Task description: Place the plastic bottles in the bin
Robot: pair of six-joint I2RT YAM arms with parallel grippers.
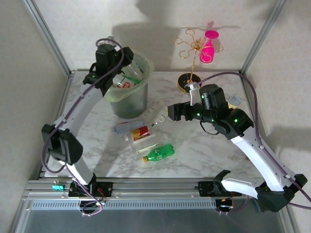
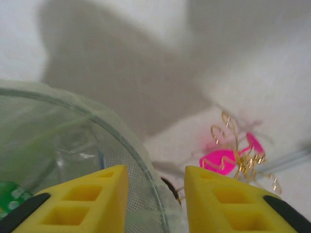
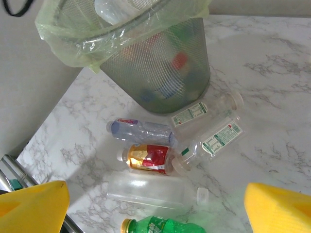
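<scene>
The right pincer hangs wide over the bottles mid-frame; the left pincer is narrow, empty, at the bin upper left.
The bottles lie close together, so a grab could roll one off the table.

Left claw partly open — right claw spread wide
</scene>
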